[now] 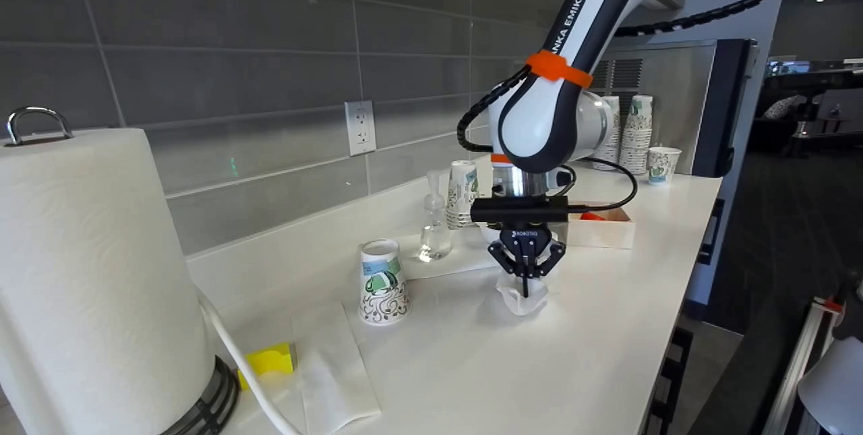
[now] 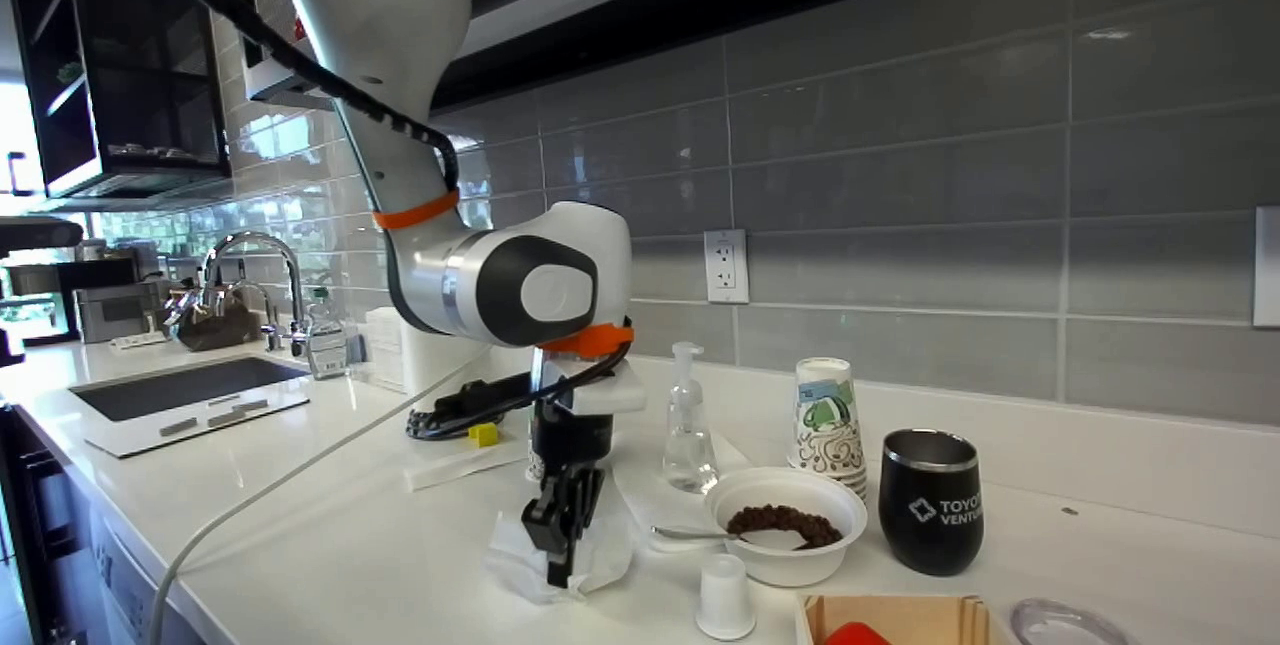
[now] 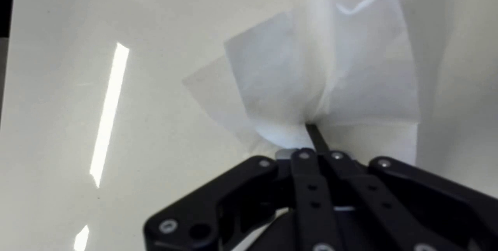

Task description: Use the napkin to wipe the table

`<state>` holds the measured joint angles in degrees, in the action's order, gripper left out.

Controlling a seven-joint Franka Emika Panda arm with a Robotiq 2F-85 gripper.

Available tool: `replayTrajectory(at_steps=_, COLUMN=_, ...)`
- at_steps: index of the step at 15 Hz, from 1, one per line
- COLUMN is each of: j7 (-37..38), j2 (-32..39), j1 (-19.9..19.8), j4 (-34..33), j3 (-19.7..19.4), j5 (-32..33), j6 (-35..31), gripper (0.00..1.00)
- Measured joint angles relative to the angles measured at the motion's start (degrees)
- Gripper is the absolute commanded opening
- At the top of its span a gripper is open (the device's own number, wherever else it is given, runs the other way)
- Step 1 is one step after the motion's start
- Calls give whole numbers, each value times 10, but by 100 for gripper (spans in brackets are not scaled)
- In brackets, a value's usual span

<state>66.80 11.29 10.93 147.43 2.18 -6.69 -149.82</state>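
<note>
White and thin, the napkin [image 3: 362,68] rests on the table [image 3: 163,107], its folds gathered at the gripper [image 3: 316,138], which looks clamped together on it. Good wiping probably calls for light, even downward pressure and slow, level strokes, steered clear of the small white cup [image 2: 724,597] nearby.

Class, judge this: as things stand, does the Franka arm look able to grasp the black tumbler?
Probably not: its fingers look shut on the napkin, and in an exterior view the white bowl sits between them and the tumbler.
</note>
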Motion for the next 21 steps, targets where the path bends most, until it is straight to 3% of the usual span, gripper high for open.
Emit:
replayTrajectory(at_steps=9, j7=-27, j2=-19, j1=-19, j4=31, j3=-10, j5=17, j6=170, gripper=0)
replayTrajectory(at_steps=13, j7=-26, j2=-19, j1=-26, j4=29, j3=-18, j5=26, j6=164, gripper=0)
replayTrajectory(at_steps=21, j7=-7, j2=-18, j1=-35, j4=-20, j3=-43, j5=75, j6=74, gripper=0)
